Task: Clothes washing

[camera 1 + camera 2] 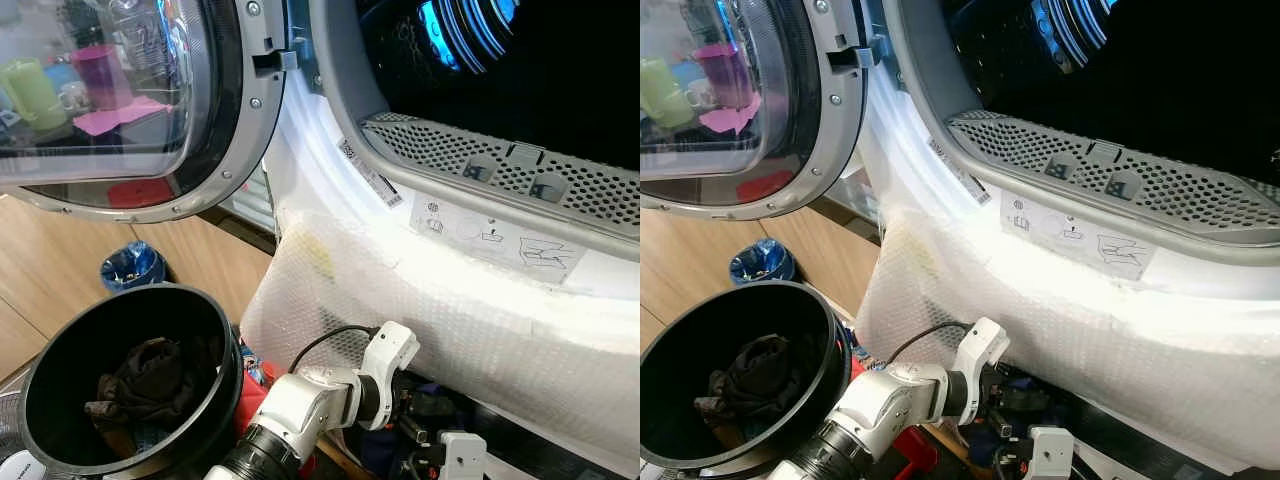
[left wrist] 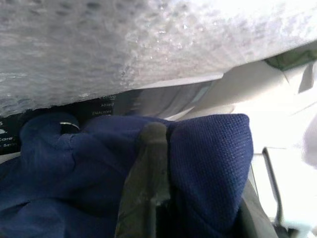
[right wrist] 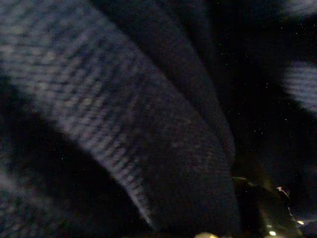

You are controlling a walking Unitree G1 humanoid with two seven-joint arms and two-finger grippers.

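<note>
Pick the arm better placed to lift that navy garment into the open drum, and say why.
Left, I'd judge. The left gripper is already buried in the navy garment just under the bubble-wrapped machine front, below the drum opening. The right wrist camera shows only blurred dark cloth.

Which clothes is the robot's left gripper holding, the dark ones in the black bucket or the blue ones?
The blue cloth. The left gripper is pinched shut on it, low under the bubble wrap. The dark clothes lie untouched in the black bucket.
</note>
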